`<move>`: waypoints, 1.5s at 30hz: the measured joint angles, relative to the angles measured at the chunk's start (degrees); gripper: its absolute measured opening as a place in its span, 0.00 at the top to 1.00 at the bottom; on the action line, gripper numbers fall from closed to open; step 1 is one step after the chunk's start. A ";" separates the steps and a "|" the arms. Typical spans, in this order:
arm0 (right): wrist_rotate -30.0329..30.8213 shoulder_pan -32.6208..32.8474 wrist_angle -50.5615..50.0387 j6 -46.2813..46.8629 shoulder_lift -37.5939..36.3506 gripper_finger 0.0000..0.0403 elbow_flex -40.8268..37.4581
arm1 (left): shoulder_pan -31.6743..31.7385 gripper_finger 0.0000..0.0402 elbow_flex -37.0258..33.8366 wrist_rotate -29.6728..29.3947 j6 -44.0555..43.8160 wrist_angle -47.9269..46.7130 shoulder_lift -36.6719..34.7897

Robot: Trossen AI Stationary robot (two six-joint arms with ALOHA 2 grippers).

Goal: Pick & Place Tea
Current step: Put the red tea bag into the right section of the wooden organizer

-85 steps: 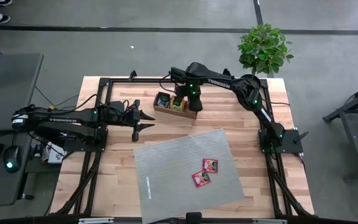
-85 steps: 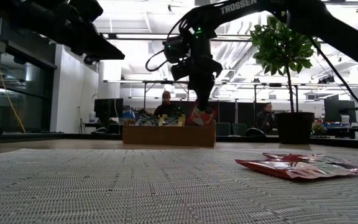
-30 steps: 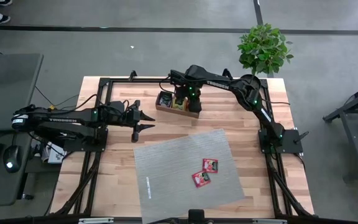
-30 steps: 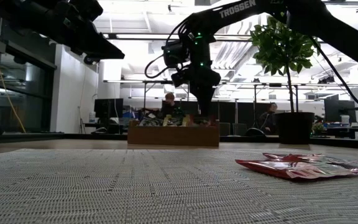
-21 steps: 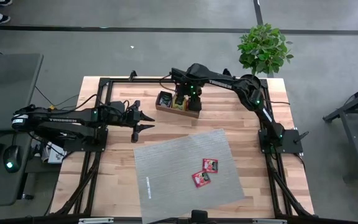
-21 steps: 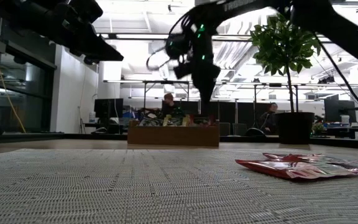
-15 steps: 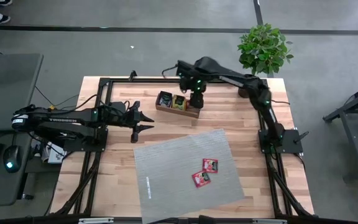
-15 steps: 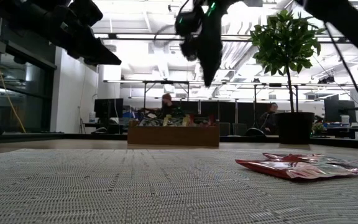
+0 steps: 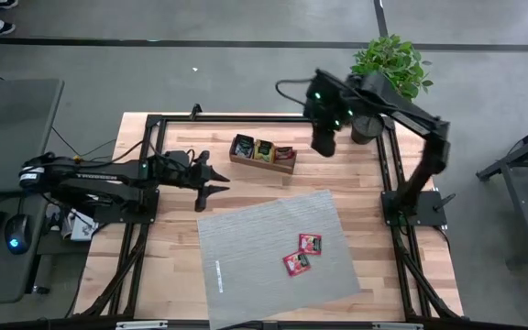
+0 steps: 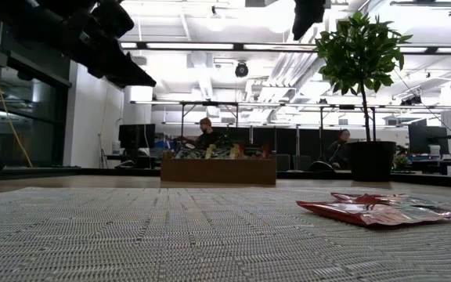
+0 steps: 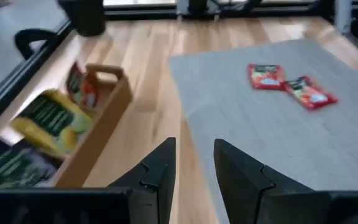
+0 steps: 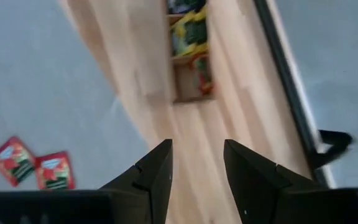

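The brown wooden tray stands on the table's far middle. It holds tea sachets: black, yellow-green and red, each kind in its own compartment. Two red tea sachets lie flat on the grey mat. My right gripper hangs high above the table, right of the tray; in its wrist view its fingers are open with nothing between them. My left gripper hovers left of the tray and the mat, open and empty.
A potted plant stands at the table's far right corner. A black frame runs round the tabletop. Bare wood lies between the tray and the mat. People sit at desks in the room behind.
My right gripper has risen from the tray's right compartment, high above the table, and swung toward the table's right edge. The red sachet stays in the tray. The left arm has kept still.
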 joint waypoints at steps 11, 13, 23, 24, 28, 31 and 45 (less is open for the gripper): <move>-4.26 12.03 31.25 19.47 -24.17 0.65 -46.20 | -7.60 0.73 0.05 2.30 -7.13 18.71 13.22; -4.66 15.13 36.78 23.99 -27.58 0.65 -53.59 | -10.49 0.73 0.05 1.25 -9.20 21.79 16.08; -1.60 32.88 67.48 40.70 -31.13 0.65 -79.05 | -25.16 0.73 7.94 -9.08 -10.94 24.07 32.45; -0.88 34.33 70.71 42.15 -31.04 0.65 -80.89 | -26.02 0.73 9.51 -10.52 -10.94 24.05 34.31; 2.44 39.13 78.68 46.60 -31.00 0.65 -87.10 | -28.26 0.73 17.37 -14.17 -10.92 21.38 41.84; 4.32 41.87 81.34 48.67 -30.96 0.65 -89.73 | -28.71 0.73 25.00 -14.49 -10.37 15.84 48.02; 5.70 48.99 94.05 47.79 -19.73 0.65 -91.36 | -28.66 0.73 56.02 -9.13 -4.17 -6.34 68.09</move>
